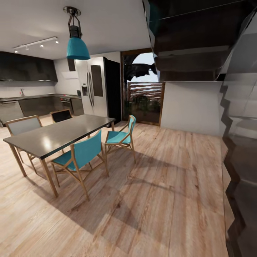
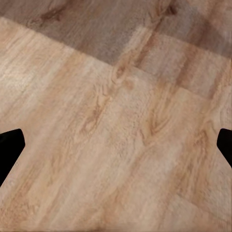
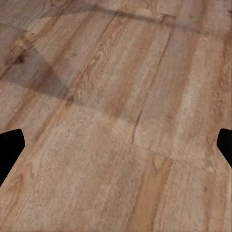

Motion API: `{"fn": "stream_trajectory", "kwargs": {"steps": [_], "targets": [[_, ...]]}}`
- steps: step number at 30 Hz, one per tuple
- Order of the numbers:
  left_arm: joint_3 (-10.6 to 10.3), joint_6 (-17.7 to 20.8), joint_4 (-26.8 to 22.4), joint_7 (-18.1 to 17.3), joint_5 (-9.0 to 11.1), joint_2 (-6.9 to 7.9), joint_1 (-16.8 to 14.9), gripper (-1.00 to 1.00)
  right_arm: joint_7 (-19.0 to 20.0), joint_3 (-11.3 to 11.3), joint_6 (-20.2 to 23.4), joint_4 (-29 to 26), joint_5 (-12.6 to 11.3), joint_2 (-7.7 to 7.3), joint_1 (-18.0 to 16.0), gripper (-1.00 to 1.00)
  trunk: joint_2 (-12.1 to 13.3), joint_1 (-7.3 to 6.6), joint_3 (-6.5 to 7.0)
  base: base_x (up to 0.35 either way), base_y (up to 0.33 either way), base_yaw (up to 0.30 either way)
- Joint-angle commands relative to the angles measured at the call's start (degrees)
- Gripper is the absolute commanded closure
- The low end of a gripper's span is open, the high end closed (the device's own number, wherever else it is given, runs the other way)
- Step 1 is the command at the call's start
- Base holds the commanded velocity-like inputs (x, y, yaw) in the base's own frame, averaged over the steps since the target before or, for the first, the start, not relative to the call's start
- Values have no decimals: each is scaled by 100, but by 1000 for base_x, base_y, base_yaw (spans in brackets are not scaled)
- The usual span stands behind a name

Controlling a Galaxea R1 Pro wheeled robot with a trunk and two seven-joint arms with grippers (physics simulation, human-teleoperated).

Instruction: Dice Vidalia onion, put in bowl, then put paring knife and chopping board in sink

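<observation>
Pale wood floor (image 1: pixel 150 200) lies under both tools, left (image 2: pixel 116 145) and right (image 3: pixel 116 145), spread and empty. We see the kitchen counter (image 1: pixel 32 97) far off; the onion, judged firm and slippery, wants an across-the-middle grip.

Kitchen (image 1: pixel 32 89), far beyond the dining table (image 1: pixel 60 134): the countertop (image 1: pixel 39 96) is a thin distant strip; a faint upright shape on it may be the tap, too small to confirm. No basin or items on it can be made out.

Dining table: its near-left corner partly masks the grey-backed chair (image 1: pixel 23 125) behind it.

Staircase (image 1: pixel 228 107): cut off by the head view's top and right edges.

Left gripper (image 2: pixel 116 145) and right gripper (image 3: pixel 116 145): fingertips are cropped to dark corners at the frame edges, spread wide over the floor.
</observation>
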Motion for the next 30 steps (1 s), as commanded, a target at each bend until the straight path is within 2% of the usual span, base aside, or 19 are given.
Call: {"fn": "stream_trajectory", "kwargs": {"steps": [1,24,30], "targets": [[-2,-8,-3,-7,34,1,1,-100,0,-17,-17,2,3,6,-2,-100,-3,0,-5,0,238,288],[11,-5,111,-7,37,-7,1,-100,0,-18,-13,33,12,21,-2,-100,-3,0,-5,0,304,289],[11,-4,111,-7,31,-7,1,-100,0,-18,-9,36,12,23,-2,-100,-3,0,-5,91,313,289]]}}
